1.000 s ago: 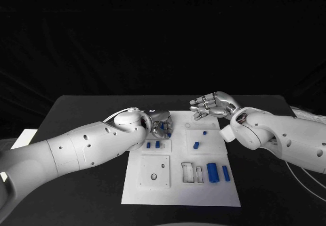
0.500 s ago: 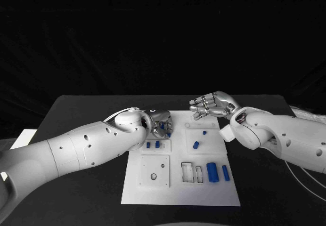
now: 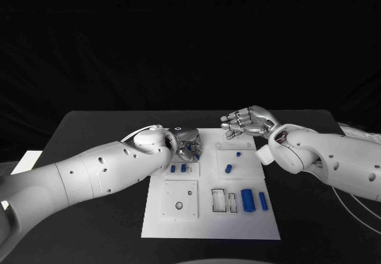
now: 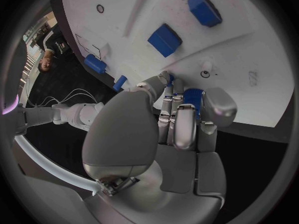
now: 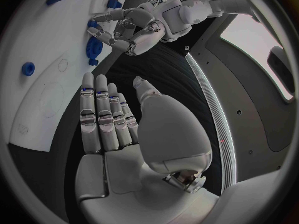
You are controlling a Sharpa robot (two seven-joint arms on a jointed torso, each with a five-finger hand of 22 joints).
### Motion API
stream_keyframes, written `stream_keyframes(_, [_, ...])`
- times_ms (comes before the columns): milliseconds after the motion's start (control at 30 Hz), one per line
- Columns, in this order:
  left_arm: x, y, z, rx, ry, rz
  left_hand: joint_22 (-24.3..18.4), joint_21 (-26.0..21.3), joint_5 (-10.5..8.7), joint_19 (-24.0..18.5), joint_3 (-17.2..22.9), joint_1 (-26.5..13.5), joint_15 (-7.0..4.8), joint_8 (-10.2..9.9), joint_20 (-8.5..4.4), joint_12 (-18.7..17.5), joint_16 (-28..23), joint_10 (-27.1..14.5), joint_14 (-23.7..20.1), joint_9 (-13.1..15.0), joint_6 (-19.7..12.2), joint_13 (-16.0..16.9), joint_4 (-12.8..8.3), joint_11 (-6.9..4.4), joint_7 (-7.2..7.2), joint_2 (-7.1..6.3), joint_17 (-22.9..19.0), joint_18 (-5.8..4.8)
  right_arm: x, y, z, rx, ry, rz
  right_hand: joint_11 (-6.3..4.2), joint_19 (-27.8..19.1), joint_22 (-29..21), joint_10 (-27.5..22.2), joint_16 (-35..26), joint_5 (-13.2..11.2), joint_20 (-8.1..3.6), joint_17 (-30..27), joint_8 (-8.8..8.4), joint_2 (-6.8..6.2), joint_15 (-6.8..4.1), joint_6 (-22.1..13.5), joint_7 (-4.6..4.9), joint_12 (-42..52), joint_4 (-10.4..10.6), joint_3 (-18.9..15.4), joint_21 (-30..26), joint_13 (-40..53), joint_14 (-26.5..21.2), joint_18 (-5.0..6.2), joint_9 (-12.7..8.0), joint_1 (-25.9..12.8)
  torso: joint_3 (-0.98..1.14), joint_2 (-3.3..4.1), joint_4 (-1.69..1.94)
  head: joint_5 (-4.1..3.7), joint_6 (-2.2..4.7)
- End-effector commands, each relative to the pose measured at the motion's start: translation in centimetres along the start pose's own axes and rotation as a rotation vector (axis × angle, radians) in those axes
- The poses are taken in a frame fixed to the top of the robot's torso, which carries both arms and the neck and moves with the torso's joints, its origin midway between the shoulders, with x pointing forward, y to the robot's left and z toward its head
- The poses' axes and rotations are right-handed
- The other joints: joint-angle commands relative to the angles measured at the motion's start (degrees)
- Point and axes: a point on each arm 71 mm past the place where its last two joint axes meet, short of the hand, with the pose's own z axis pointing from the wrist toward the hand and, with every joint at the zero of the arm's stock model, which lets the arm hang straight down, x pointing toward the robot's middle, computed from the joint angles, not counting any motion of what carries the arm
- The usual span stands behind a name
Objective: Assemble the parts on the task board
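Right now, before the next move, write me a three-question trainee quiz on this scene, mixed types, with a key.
1. True or false: the right hand holds a blue part.
2. Which hand grips a blue part over the board?
A. left hand
B. right hand
C. neither
3. Fill in: the two largest blue parts lie near the board's ____ edge, in the head view.

Key:
1. False; its fingers are apart and hold nothing.
2. A
3. right
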Motion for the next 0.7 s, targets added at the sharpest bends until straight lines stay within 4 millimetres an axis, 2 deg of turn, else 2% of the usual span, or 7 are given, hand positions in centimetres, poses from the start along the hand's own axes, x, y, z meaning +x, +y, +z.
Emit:
stream_keyframes(33, [0.1, 0.0, -0.1, 0.007, -0.013, -0.005, -0.1, -0.4, 0.14, 0.4, 0.8, 0.1, -0.38, -0.4, -0.6, -0.5, 0.4, 0.9, 2.1, 0.1, 0.8, 0.1, -0.4, -0.08, -0.02, 0.59, 0.0, -0.31, 0.2, 0.1, 0.0, -0.012, 0.018, 0.0, -0.12, 0.5, -0.1, -0.4, -0.2, 0.1, 0.07, -0.1, 0.29, 0.29, 0.27, -0.5, 0.01, 0.3, -0.1, -0.1, -0.2, -0.1, 0.3, 0.83, 0.0, -0.3, -0.01, -0.07, 0.03, -0.06, -0.01])
stream_keyframes(367, [-0.6, 0.7, -0.8, 0.002, -0.083, -0.046, 0.0, -0.5, 0.17, 0.5, 2.0, 0.3, -0.28, -1.1, -0.63, -1.5, 0.6, 1.3, 2.1, -0.1, 0.9, 0.0, -1.5, 0.05, 0.23, 0.66, 0.0, -0.36, 0.2, 0.1, 0.1, -0.011, 0.018, 0.0, -0.12, 0.5, -0.1, -0.4, -0.2, 0.1, 0.07, -0.1, 0.29, 0.29, 0.27, -0.5, 0.01, 0.3, -0.1, -0.1, -0.2, -0.1, 0.3, 0.83, 0.0, -0.3, -0.02, -0.07, 0.04, -0.26, 0.2])
stream_keyframes(700, [-1.7, 1.7, -2.9, 0.007, -0.129, -0.144, 0.1, -0.4, 0.13, 0.6, 2.2, 0.0, -0.2, -1.3, -0.6, -1.9, 0.7, 1.6, 2.1, -0.2, 1.1, 0.1, -1.7, 0.11, 0.35, 0.45, 0.1, -0.4, 0.1, 0.0, 0.1, -0.009, 0.017, -0.001, -0.12, 0.5, -0.1, -0.4, -0.2, 0.1, 0.07, -0.1, 0.29, 0.29, 0.27, -0.5, 0.01, 0.3, -0.1, -0.1, -0.2, -0.1, 0.3, 0.83, 0.0, -0.3, 0.06, -0.13, 0.1, -0.2, 0.51])
